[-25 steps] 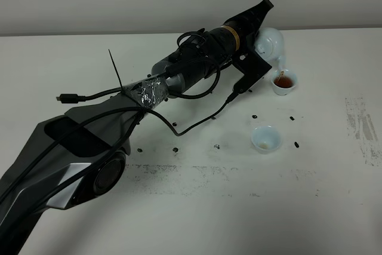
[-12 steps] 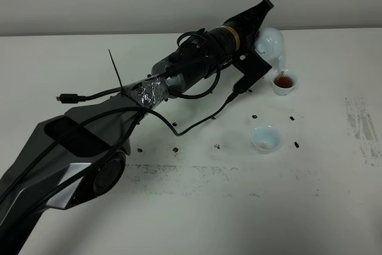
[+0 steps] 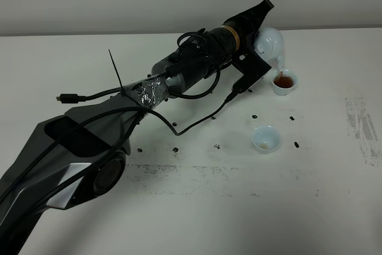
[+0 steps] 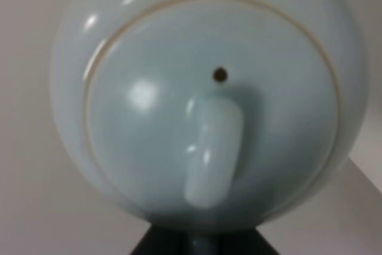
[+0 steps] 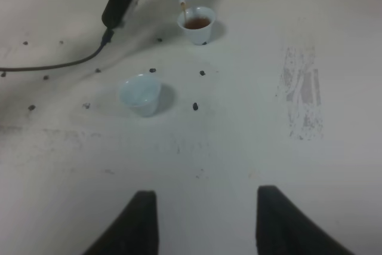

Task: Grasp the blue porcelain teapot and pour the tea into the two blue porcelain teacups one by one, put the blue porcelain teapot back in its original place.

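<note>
While the blue porcelain teapot (image 3: 271,43) hangs tipped at the far side of the table (image 3: 179,207), its spout (image 3: 282,61) down over the far teacup (image 3: 285,82), a thin brown stream (image 5: 183,6) is running into that cup, which already looks pretty full. The left gripper (image 3: 256,35) is clamped tight on the pot's handle side, and the right gripper (image 5: 206,225) sits idle with jaws apart, well back from everything. The near teacup (image 3: 265,138) is empty. My worry is that the far cup overflows if the tilt isn't backed off soon. The spout is also right at the rim, so a small wobble puts tea on the table. Nothing holds the lid (image 4: 209,106), so a steeper tilt might slide it off. Swinging over to the near cup without levelling first would dribble too.
</note>
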`<move>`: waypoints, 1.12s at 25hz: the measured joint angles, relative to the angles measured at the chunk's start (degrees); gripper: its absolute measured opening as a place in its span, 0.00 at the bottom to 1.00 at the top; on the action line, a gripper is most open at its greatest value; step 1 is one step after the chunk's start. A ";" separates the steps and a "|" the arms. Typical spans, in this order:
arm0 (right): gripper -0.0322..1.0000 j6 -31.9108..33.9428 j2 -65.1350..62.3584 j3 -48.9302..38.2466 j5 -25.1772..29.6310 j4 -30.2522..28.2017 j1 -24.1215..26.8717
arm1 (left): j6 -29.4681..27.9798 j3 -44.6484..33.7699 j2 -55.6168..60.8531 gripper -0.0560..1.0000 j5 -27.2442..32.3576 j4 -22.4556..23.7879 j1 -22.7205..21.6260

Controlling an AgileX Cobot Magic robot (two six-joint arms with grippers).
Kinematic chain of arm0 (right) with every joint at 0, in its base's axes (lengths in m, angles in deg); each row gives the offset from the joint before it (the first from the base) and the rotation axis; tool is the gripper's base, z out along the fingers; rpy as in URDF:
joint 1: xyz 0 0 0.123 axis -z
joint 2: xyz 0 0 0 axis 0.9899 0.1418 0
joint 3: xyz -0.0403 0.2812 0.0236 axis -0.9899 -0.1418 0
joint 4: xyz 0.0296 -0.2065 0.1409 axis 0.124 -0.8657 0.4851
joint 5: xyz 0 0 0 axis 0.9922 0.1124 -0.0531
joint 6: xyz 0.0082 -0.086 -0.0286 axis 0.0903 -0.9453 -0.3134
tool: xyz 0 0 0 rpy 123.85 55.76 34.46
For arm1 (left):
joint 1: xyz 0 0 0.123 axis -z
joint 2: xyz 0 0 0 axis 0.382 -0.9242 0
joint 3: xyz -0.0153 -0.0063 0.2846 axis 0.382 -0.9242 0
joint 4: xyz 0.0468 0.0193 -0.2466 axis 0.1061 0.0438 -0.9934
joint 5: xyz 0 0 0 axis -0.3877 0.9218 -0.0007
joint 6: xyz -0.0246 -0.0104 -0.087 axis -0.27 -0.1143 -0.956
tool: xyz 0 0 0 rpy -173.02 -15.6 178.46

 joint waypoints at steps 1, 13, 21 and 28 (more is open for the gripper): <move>0.43 0.00 0.00 0.00 0.00 0.00 0.00 | 0.00 0.00 0.00 0.13 0.00 0.06 0.00; 0.43 0.00 0.00 0.00 0.00 0.00 0.00 | 0.00 0.00 0.00 0.13 0.00 0.07 0.00; 0.43 0.00 0.00 0.00 0.00 0.00 0.00 | -1.70 0.00 0.00 0.13 0.00 0.07 0.00; 0.43 0.00 0.00 0.00 0.00 0.00 0.00 | -3.99 0.00 0.00 0.13 0.00 -1.17 0.00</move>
